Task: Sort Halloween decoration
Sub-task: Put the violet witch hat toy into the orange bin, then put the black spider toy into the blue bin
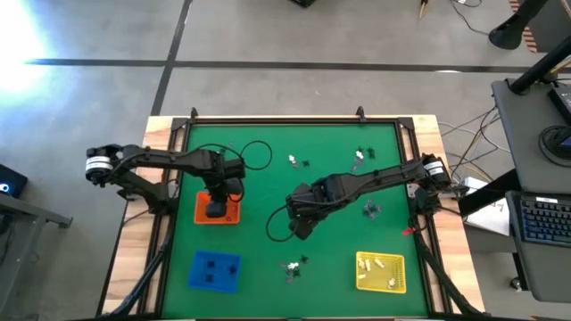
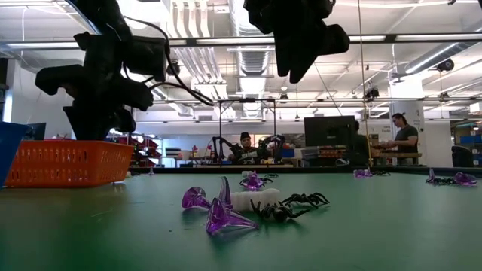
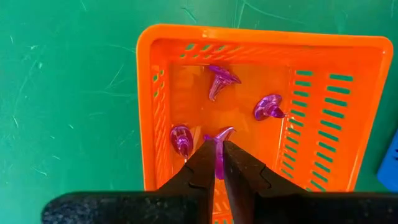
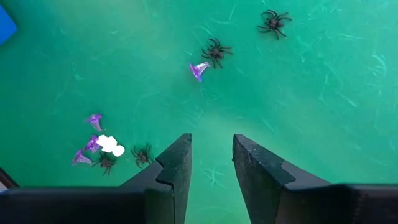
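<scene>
My left gripper [image 3: 219,163] hangs over the orange tray [image 1: 230,215] at the mat's left and is shut on a purple trinket [image 3: 219,146]. Three more purple trinkets [image 3: 268,107] lie on the tray's floor. My right gripper [image 4: 211,155] is open above the middle of the green mat, with bare mat below it. Loose trinkets lie on the mat. A purple one [image 4: 199,70] sits beside a black spider [image 4: 216,51]. A small cluster of purple, white and black pieces [image 4: 106,146] also shows in the low view [image 2: 252,202]. My left gripper pinches the purple trinket by its narrow stem [image 3: 219,160] between the two fingers, coming from above and pointing down. The flared end [image 3: 224,132] sticks out past the fingertips, over the inside of the orange tray. Whether it touches the tray floor I cannot tell.
A blue tray [image 1: 214,270] sits near the mat's front left and a yellow tray [image 1: 381,272] with pale pieces at the front right. More trinkets are scattered toward the far edge [image 1: 299,162] and right [image 1: 370,209]. A raised frame [image 1: 294,119] rims the mat. People work at desks in the room beyond.
</scene>
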